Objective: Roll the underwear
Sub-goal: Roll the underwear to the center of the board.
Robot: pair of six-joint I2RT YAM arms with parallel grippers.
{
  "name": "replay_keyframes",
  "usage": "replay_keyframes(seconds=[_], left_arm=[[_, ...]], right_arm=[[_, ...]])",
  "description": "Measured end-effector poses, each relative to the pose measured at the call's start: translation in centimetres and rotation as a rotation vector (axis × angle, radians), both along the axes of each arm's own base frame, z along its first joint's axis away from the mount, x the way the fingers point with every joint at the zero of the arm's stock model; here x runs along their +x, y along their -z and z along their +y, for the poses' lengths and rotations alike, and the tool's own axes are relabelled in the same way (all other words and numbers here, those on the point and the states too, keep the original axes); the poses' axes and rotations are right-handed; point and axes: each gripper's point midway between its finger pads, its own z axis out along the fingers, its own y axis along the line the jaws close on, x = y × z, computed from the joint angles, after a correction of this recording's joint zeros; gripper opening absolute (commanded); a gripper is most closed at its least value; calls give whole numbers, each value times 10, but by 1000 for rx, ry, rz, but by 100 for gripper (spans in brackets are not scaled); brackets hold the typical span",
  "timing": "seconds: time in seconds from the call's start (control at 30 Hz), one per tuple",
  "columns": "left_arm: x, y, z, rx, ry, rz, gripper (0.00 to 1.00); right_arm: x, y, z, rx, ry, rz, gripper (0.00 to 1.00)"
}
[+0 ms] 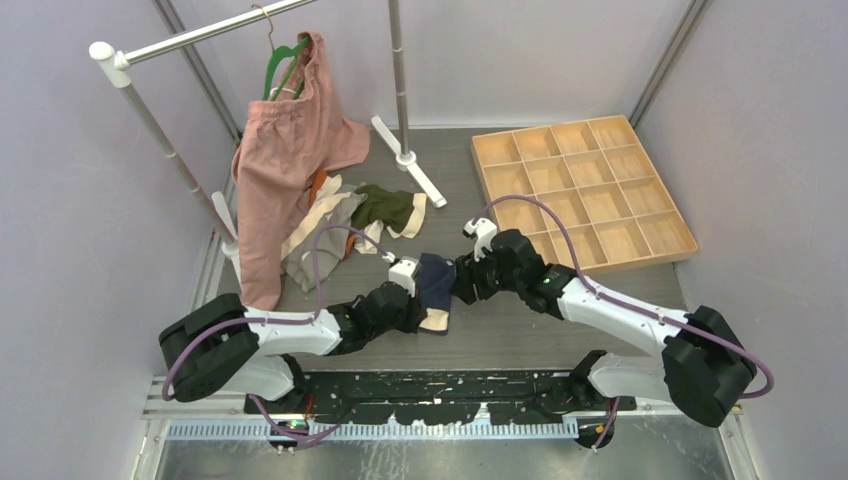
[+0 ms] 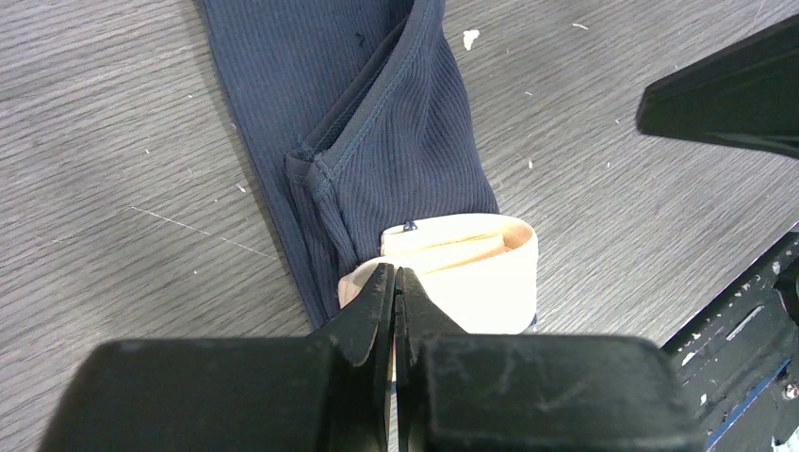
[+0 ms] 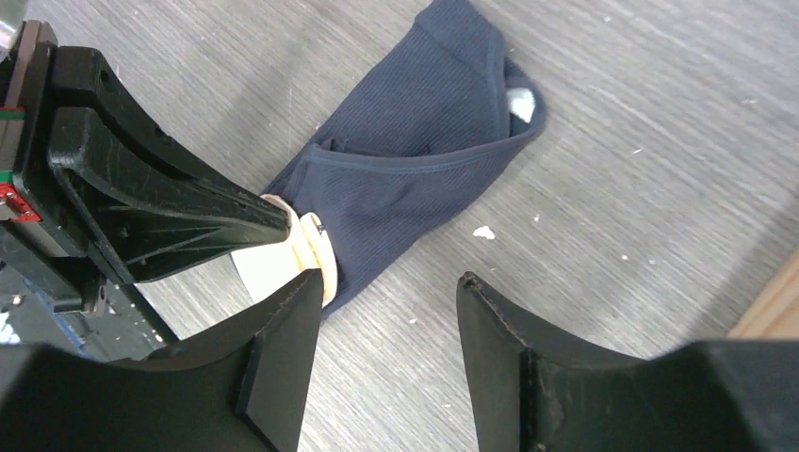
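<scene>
The navy underwear [image 1: 436, 283] is lying on the tabletop [image 1: 600, 310] between the two arms, already folded lengthwise into a narrow strip, with its cream waistband [image 2: 485, 278] at the end nearest the arm bases. The left hand [image 2: 394, 282] is closed tight, pinching the edge of that waistband, which is curling back over itself in a loose loop; this looks like the first turn of the roll being started. The right hand [image 3: 391, 292] is hovering just beside the same end with its jaws standing apart and nothing between them. One of its fingers is sitting very near the waistband, though whether it is touching the cloth cannot be told. The folding step seems done and the rolling step is only beginning, since nearly the whole navy strip is lying flat and unrolled toward the far side. The next move is likely calling for the waistband loop to be tucked down snugly and turned along the strip, with the open right hand either taking the other corner of the band or pressing the cloth so that the roll is not sliding or going crooked. The soft ribbed fabric may spring open if the pinch is loosened too soon. More underwear is waiting in a pile [image 1: 350, 215] well apart on the far left.
</scene>
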Motion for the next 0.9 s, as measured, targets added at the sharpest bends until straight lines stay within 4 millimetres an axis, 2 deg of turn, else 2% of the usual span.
replay_keyframes(seconds=[0.17, 0.23, 0.4, 0.53, 0.63, 0.73, 0.9], left_arm=[[1, 1, 0, -11, -11, 6, 1], [2, 1, 0, -16, -16, 10, 1], [2, 1, 0, -20, -17, 15, 1], [3, 1, 0, -27, -19, 23, 1], [4, 2, -1, -34, -19, 30, 1], [5, 3, -1, -40, -21, 37, 1], [6, 4, -2, -52, -28, 49, 1]], right_arm=[[14, -16, -13, -6, 93, -100, 84], [23, -28, -22, 1, 164, -146, 97], [34, -52, -44, 16, 292, -252, 100], [32, -59, -47, 14, 279, -290, 100], [18, -56, -34, -17, 187, -316, 100], [-13, -52, -8, -49, 22, -350, 100], [-56, -37, 20, -142, -204, -426, 96]])
